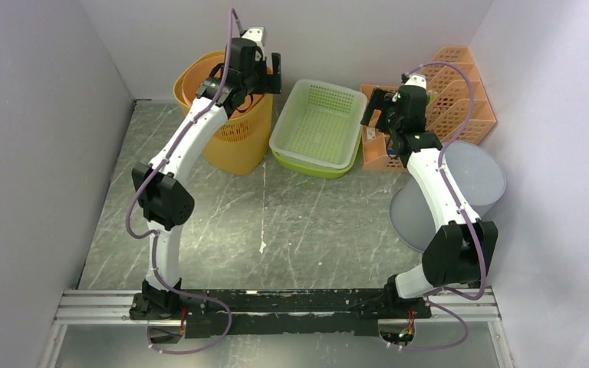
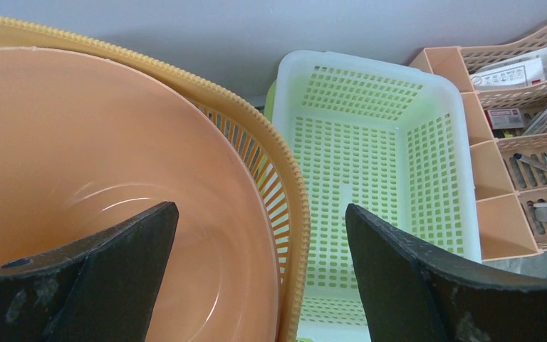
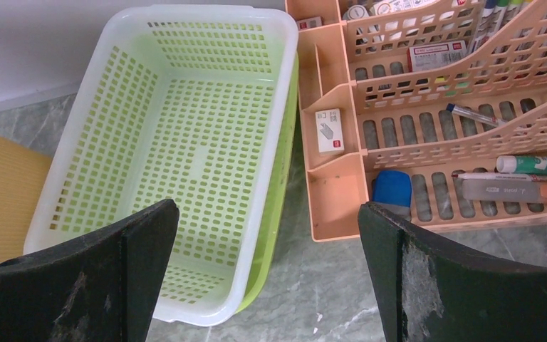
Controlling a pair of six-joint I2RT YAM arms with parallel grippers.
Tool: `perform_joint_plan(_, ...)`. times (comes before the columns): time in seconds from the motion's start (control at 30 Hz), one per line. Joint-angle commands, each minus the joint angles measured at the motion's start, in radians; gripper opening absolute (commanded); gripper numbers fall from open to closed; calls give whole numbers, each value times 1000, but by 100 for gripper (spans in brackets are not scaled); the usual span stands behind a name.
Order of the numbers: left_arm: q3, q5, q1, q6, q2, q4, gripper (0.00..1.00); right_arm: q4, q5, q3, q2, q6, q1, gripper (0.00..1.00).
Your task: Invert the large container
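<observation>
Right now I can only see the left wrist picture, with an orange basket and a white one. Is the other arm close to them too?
Observer: Sort of. The right gripper hangs open at the back, above where the white basket meets a peach organizer.
Operator: Is anything hiding from my camera?
Observer: Yes, a big grey round thing lies at the right side of the table.
Operator: Is the one I'm over the right way up?
Observer: Yes. The top view shows the orange basket standing upright, mouth up, at the back left.
</observation>
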Motion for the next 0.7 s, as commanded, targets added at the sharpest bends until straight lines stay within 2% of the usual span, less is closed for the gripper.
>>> perform_joint_plan(0.0,-33,-30,-10,-26,-78,89,100,-8,1,30,2,-9,-9,100)
perform_joint_plan(0.67,-102,-124,31,-72,-92,131,97,-7,0,17,11,-12,-12,100)
